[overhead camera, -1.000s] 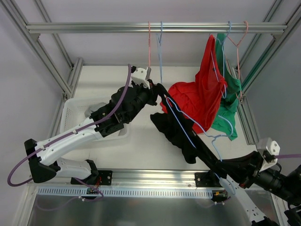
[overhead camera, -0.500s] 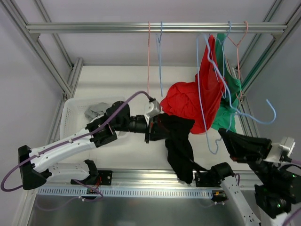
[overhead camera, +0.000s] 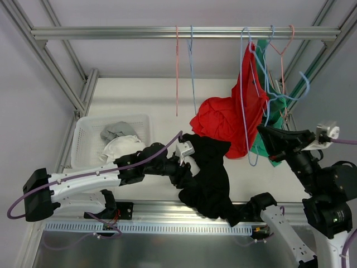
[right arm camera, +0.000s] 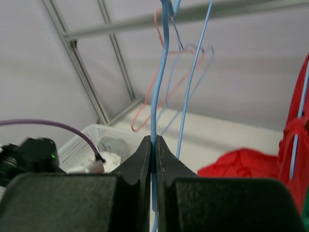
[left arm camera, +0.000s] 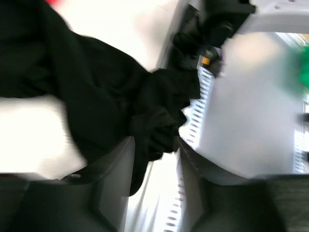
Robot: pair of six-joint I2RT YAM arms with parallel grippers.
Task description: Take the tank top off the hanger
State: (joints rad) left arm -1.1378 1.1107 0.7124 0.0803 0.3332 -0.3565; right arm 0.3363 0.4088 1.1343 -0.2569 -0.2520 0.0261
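Note:
The black tank top (overhead camera: 207, 177) lies crumpled on the table near the front edge, off the hanger. My left gripper (overhead camera: 186, 169) sits low at its left side. In the left wrist view that gripper (left arm camera: 154, 157) is open, and a fold of the tank top (left arm camera: 154, 121) hangs between the fingertips. The bare blue wire hanger (overhead camera: 242, 84) hangs up by the rail at the right. My right gripper (overhead camera: 262, 133) is shut on it. The right wrist view shows this gripper (right arm camera: 154, 142) pinching the hanger's wire (right arm camera: 160, 87).
A white basket (overhead camera: 83, 139) at the left holds grey and white clothes. A red garment (overhead camera: 228, 117) and a green one (overhead camera: 273, 139) hang at the right. An empty pink hanger (overhead camera: 177, 67) and a blue one (overhead camera: 191, 67) hang from the rail (overhead camera: 111, 33).
The left arm brought the black tank top down and forward onto the table, and its jaws opened. The right gripper carried the freed blue hanger up toward the rail.

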